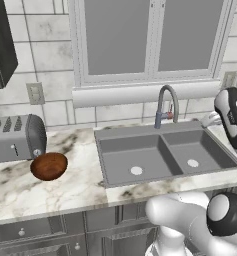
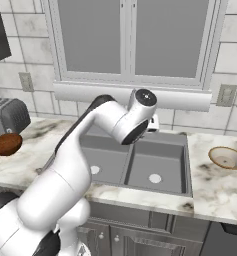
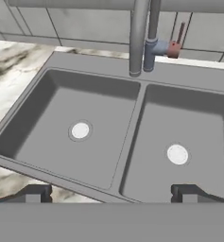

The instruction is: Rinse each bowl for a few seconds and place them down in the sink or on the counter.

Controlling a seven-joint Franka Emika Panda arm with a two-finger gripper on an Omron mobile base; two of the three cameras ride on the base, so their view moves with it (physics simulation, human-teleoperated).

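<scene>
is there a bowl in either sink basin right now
No, both basins of the sink hold nothing but their drains; the reddish-brown bowl sits on the counter.

The white robot arm hides part of the matte grey double-basin sink's left basin. The silver toaster is cut by the left edge. The curved grey gooseneck faucet's arch runs past the hand view's top.

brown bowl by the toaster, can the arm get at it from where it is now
Probably yes. The brown bowl sits in the open on the counter with nothing over it, and the pincer is open and empty above the sink.
</scene>
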